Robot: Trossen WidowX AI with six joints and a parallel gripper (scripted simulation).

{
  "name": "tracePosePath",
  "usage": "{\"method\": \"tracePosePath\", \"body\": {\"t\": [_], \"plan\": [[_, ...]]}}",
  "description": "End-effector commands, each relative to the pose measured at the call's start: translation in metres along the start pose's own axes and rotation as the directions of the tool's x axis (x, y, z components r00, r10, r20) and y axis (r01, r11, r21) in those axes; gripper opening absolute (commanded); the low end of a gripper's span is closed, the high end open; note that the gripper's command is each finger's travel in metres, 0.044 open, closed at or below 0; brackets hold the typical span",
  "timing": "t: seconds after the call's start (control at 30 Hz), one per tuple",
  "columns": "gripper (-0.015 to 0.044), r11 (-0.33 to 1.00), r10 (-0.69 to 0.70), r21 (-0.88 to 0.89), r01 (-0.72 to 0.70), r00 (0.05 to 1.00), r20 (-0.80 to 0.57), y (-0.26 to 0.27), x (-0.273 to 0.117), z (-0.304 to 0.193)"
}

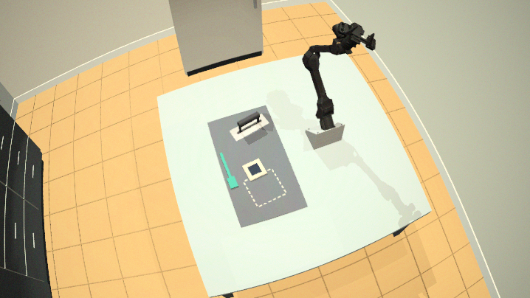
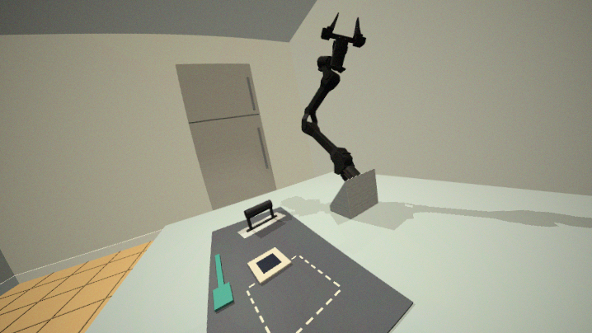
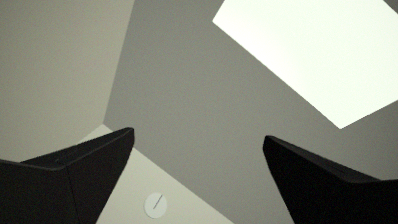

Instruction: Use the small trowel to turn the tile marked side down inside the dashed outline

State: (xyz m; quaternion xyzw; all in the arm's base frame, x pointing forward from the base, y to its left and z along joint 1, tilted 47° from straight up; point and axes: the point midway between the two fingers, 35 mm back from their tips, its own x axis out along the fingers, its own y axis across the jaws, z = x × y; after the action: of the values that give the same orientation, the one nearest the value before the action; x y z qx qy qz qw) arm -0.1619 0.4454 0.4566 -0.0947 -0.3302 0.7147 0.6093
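The small teal trowel [image 1: 232,182] [image 2: 223,296] lies flat near the mat's left edge, its handle pointing toward the back. The cream tile [image 1: 247,170] [image 2: 255,268] lies flat on the grey mat [image 1: 222,136] [image 2: 364,306], with a dark square on its upward face. It covers part of the far side of the dashed outline [image 1: 257,205] [image 2: 310,320], and most of it lies beyond that side. My gripper [image 2: 348,16] [image 3: 200,138] is open and empty, raised high above the table and pointing upward, far from the trowel and tile.
A larger trowel with a white plate [image 1: 237,136] [image 2: 245,234] and raised black handle [image 1: 248,120] [image 2: 258,208] stands at the mat's back end. The arm's grey base block [image 1: 325,139] [image 2: 362,199] is on the table, right of the mat.
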Motion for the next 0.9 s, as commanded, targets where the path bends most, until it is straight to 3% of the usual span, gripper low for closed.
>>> {"method": "tracePosePath", "body": {"t": [0.0,0.33,0.67,0.8,0.87], "plan": [[0.0374,1.000,0.000,0.000,0.000,1.000,0.000,0.0000,0.0000,0.0000],[0.0111,1.000,0.000,0.000,0.000,1.000,0.000,0.0000,0.0000,0.0000],[0.0100,1.000,0.000,0.000,0.000,1.000,0.000,0.0000,0.0000,0.0000],[0.0000,1.000,0.000,0.000,0.000,1.000,0.000,0.0000,0.0000,0.0000],[0.0000,1.000,0.000,0.000,0.000,1.000,0.000,0.0000,0.0000,0.0000]]}}
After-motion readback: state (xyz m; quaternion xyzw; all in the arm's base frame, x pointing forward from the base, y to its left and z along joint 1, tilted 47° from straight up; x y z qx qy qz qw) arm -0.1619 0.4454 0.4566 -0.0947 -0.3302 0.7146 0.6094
